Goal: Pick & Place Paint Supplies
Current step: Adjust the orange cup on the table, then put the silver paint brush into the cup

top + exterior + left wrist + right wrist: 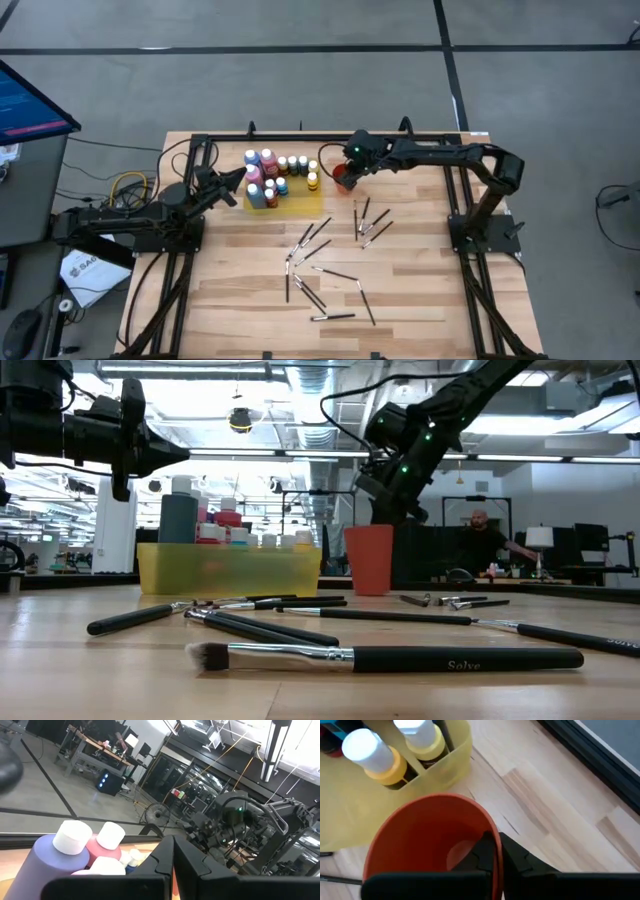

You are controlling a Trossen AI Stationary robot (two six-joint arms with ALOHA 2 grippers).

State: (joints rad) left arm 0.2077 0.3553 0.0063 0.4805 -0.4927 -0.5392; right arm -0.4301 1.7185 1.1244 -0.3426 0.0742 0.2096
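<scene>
Sitting gathered in the yellow tray: paint bottles. Still lying scattered across the bench: brushes. Pinching the orange cup's rim: right gripper. Hovering closed and empty: left gripper beside the tray.

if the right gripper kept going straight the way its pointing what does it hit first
Most likely the orange cup: the right gripper, shut on its rim, points down with the wall between its fingers, so it would probably press on the cup first.

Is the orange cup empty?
Yes. The right wrist view shows the orange cup upright with only a bare bottom inside.
</scene>
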